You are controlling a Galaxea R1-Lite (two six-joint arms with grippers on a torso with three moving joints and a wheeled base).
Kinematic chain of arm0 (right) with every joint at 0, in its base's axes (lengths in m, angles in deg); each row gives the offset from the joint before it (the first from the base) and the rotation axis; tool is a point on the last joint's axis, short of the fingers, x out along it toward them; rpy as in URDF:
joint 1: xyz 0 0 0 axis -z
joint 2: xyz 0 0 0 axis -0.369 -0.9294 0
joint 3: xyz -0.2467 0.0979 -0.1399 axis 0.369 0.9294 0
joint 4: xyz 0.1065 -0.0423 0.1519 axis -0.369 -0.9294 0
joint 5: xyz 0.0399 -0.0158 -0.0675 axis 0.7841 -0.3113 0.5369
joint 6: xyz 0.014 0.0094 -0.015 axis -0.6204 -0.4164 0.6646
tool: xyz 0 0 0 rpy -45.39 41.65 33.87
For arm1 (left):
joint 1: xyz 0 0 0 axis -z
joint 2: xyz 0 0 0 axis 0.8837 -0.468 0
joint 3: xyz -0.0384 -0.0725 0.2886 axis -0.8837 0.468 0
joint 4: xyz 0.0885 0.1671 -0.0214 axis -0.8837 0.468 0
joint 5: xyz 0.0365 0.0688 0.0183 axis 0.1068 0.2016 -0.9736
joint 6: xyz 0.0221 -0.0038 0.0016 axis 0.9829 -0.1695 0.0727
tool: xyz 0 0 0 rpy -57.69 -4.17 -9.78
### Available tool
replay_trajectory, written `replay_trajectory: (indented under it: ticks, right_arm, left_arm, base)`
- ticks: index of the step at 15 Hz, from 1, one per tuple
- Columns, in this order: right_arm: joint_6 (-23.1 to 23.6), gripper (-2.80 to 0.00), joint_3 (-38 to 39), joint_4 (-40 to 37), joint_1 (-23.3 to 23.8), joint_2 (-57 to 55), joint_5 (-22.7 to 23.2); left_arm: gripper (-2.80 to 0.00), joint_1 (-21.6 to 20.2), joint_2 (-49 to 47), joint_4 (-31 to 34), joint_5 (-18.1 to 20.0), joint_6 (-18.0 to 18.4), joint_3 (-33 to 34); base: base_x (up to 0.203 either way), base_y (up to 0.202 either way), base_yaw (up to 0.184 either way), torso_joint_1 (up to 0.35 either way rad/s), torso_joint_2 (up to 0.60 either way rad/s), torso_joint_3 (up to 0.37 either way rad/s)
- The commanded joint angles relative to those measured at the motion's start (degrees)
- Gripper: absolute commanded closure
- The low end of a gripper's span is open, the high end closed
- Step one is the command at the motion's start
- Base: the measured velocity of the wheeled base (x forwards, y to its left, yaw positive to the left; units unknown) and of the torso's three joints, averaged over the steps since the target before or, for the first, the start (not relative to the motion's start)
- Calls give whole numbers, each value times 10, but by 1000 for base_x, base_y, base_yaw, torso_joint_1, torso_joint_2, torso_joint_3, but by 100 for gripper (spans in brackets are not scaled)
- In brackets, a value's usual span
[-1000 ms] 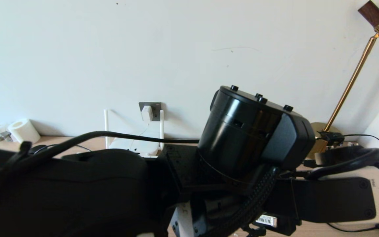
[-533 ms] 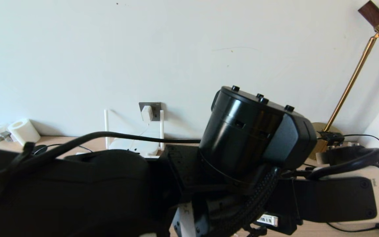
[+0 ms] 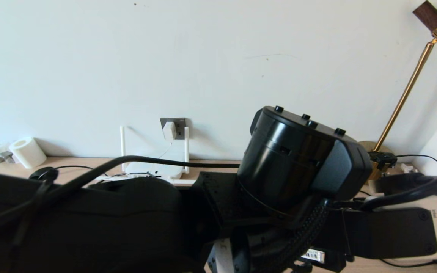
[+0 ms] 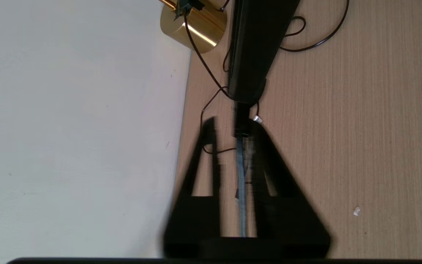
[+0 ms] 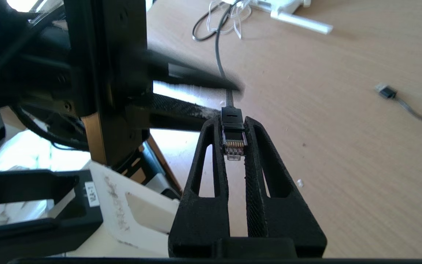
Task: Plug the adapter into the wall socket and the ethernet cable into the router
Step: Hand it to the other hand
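While the adapter (image 3: 169, 131) sits plugged into the wall socket (image 3: 179, 123), the right claw (image 5: 235, 137) has just closed on the clear plug of the ethernet cable (image 5: 234, 141), taking it over from the left claw (image 4: 233, 136), whose fingers now stand slightly parted around the cable's boot. Both arms have dipped a little in the head view. With the router (image 3: 154, 168) well apart at the back of the bench (image 5: 343, 139), the cable likely goes there next.

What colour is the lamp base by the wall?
Shiny gold lamp base; the left wrist view shows it best.
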State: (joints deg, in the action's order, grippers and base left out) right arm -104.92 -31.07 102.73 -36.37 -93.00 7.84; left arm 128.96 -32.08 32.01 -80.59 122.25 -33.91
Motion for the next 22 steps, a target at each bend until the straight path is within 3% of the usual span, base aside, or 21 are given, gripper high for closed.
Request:
replay_trajectory:
  ticks: [1, 6, 7, 9, 11, 12, 14, 17, 20, 22]
  right_arm:
    - [0, 0, 7, 0, 0, 1, 3]
    - [-12, 0, 67, 1, 18, 38, 1]
    - [-51, 0, 69, 1, 24, 55, 1]
    - [-196, 0, 56, 1, 28, 94, 2]
    - [-326, 0, 16, 1, 29, 105, 3]
    - [-364, 0, -3, 1, 29, 95, 3]
    - [-409, 0, -28, 0, 26, 54, 5]
    - [-523, 0, -83, 1, 19, -16, 18]
    - [-590, 0, -138, 1, 17, -83, 80]
    - [-607, 0, -161, 1, 14, -120, 103]
  left_arm:
    - [-280, 0, 0, -3, -1, 4, 1]
    - [-280, 0, 39, -52, -3, 15, 49]
    - [-280, 0, 53, -53, -7, 23, 59]
    - [-280, -4, 92, -55, -10, 56, 91]
    - [-280, -12, 116, -57, -9, 67, 128]
    - [-280, -15, 117, -66, -9, 68, 136]
    - [-280, -23, 109, -91, -6, 74, 138]
    - [-280, -28, 95, -113, 8, 81, 130]
    - [-280, -51, 90, -138, 40, 99, 124]
    - [-280, -61, 95, -145, 58, 99, 126]
  base:
    - [0, 0, 0, 0, 0, 0]
    - [0, 0, 0, 0, 0, 0]
    - [0, 0, 0, 0, 0, 0]
    - [0, 0, 0, 0, 0, 0]
    - [0, 0, 0, 0, 0, 0]
    - [0, 0, 0, 0, 0, 0]
    - [0, 0, 0, 0, 0, 0]
    - [0, 0, 0, 0, 0, 0]
    - [0, 0, 0, 0, 0, 0]
    - [0, 0, 0, 0, 0, 0]
